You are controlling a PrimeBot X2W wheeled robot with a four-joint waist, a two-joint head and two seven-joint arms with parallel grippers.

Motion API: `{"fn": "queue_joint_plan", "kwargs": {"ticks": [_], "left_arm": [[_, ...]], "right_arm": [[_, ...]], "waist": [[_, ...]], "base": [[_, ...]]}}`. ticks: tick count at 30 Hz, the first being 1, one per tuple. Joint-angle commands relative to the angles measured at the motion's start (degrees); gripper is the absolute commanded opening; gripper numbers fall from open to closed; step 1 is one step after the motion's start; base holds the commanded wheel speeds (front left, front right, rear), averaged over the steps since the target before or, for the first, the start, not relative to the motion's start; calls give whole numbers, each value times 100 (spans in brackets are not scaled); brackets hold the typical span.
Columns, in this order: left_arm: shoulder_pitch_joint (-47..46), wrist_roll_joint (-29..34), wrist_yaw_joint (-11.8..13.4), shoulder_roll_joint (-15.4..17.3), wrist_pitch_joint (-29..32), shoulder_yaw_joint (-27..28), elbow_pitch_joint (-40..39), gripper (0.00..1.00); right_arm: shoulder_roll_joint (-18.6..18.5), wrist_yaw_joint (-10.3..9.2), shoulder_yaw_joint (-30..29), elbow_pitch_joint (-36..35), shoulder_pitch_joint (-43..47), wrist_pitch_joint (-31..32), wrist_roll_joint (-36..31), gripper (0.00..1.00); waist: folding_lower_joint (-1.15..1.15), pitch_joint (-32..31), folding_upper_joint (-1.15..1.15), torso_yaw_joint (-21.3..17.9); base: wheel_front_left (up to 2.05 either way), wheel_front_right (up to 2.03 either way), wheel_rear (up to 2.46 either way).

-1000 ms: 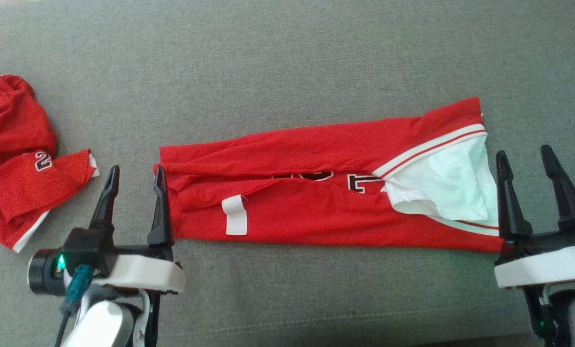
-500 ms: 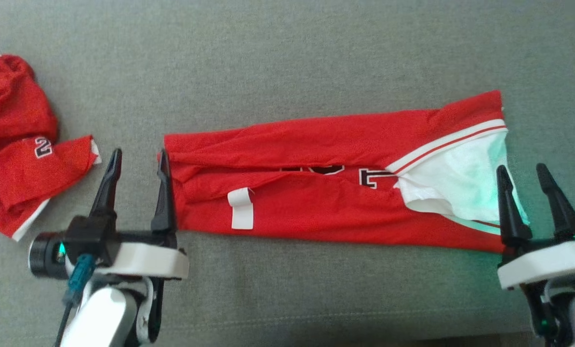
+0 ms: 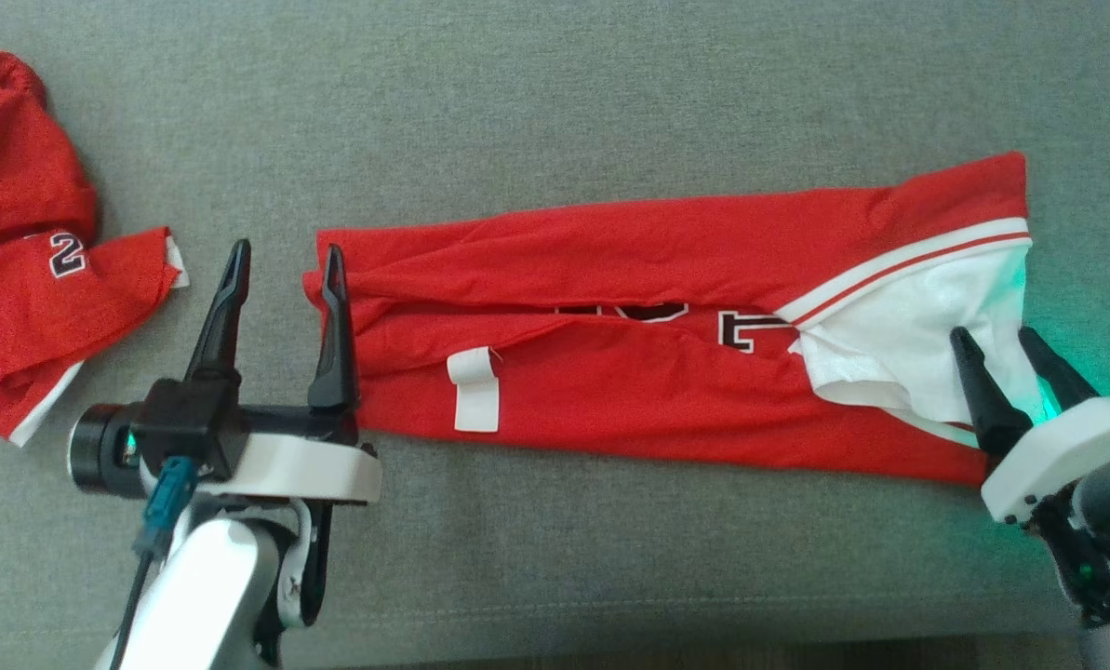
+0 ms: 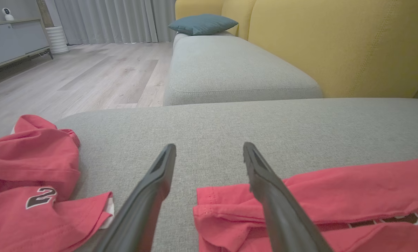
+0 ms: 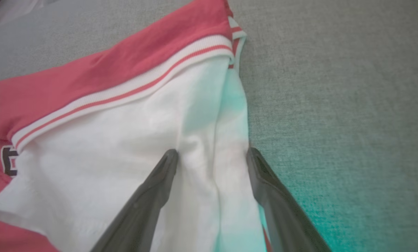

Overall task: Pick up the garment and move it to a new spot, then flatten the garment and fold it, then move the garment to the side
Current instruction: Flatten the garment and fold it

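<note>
Garment [image 3: 666, 363] lies as a long folded strip across the grey cushion [image 3: 555, 102]. Left gripper [image 3: 287, 247] is open and straddles its left edge – one finger over the hem, the other over bare cushion. Right gripper [image 3: 992, 333] is open too, over the white lining [image 5: 124, 150] at the right edge; contact is prob. not sure. Second red shirt [image 3: 24, 270] lies near on the left – bare cushion beyond the strip's far edge.

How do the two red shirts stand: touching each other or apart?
Apart. The head view shows a strip of bare grey cushion between the folded shirt and the crumpled shirt; the left wrist view shows the same gap.
</note>
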Motion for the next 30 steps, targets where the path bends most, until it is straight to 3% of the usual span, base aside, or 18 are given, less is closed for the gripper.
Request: {"fn": "queue_joint_plan", "kwargs": {"ticks": [1, 2, 4, 10, 22, 27, 30], "left_arm": [[-161, 25, -23, 69, -65, 242, -133, 100], [-164, 25, -30, 59, -66, 248, -123, 100], [-165, 24, -47, 42, -68, 261, -103, 100], [-133, 44, -73, -13, -70, 305, -76, 100], [30, 64, -151, -115, -71, 376, 34, 100], [103, 68, -168, -144, -72, 403, 50, 100], [170, 69, -183, -153, -72, 415, 59, 100]], "right_arm": [[-133, 20, 153, -128, -50, 183, 80, 100], [-149, 20, 176, -142, -56, 282, 134, 91], [-171, 20, 243, -173, -51, 486, 259, 0], [-273, 20, 257, -340, -67, 615, 600, 0], [-783, 20, -530, -417, 352, 443, 682, 0], [-989, 20, -385, -691, 323, 420, 523, 0], [-1132, 20, 115, -1313, 6, 564, 269, 0]], "waist": [[0, -2, 0, 0], [0, -3, 0, 1], [0, -13, 0, 1], [0, -119, 0, -3], [0, -495, 0, -47], [0, -662, 0, -91], [0, -813, 0, -142]], "base": [[0, 0, 0], [0, 0, 0], [0, 0, 0], [0, 0, 0], [0, 0, 0], [0, 0, 0], [0, 0, 0]]}}
